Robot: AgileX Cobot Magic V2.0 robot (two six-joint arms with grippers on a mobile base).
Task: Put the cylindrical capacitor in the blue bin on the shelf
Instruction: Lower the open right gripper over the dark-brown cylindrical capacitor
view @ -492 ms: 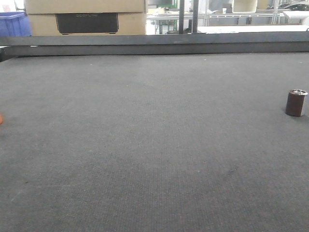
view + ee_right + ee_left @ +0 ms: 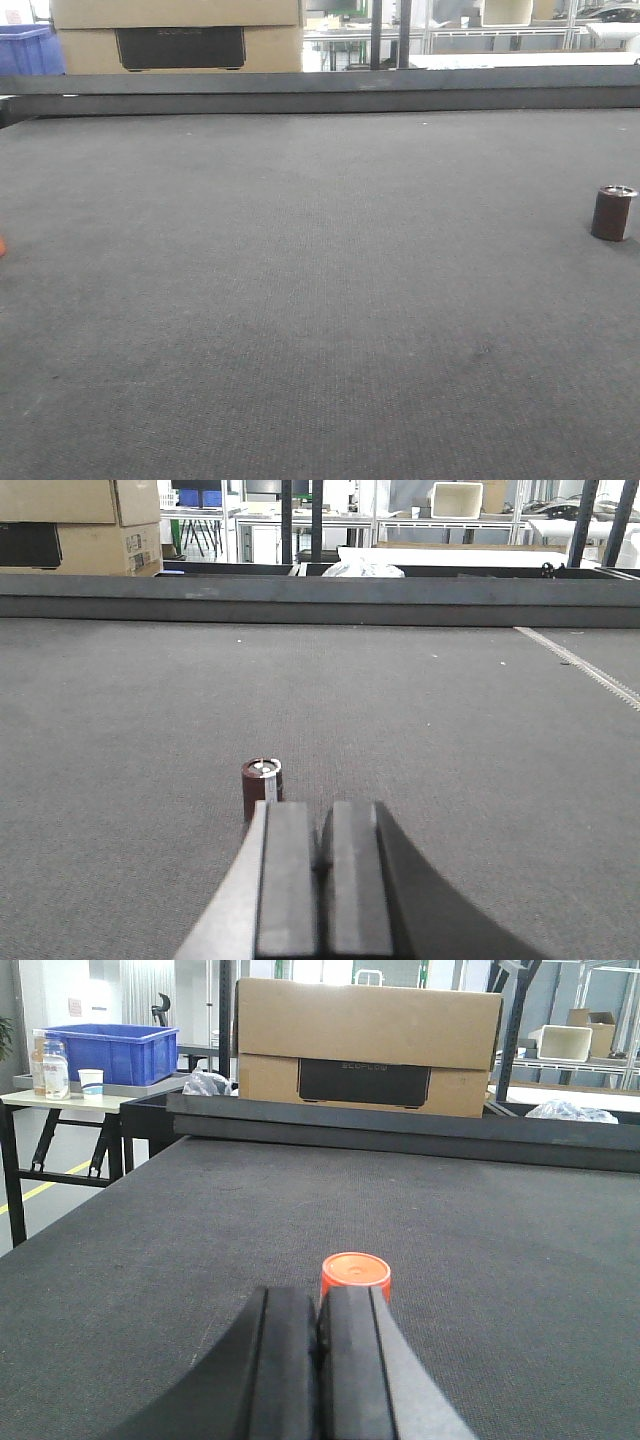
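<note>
Capacitor (image 2: pixel 613 213): short maroon cylinder, silver-rimmed top, stood upright on grey mat (image 2: pixel 300 300) near right edge of front view; no marking readable. Right gripper (image 2: pixel 322 832): fingers pressed together, nothing held, capacitor just beyond left finger. Left gripper (image 2: pixel 320 1310): likewise closed, empty, orange cap (image 2: pixel 355 1274) just beyond. Cardboard box (image 2: pixel 368 1045) print too faint to be read.

Closed end effector (image 2: pixel 318 1305) just short of orange-capped cylinder (image 2: pixel 355 1278)

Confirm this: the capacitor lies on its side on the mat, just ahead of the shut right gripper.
No: the capacitor stands upright, silver top up, as the right wrist view shows. It is on the mat, just ahead of the shut right gripper.
</note>
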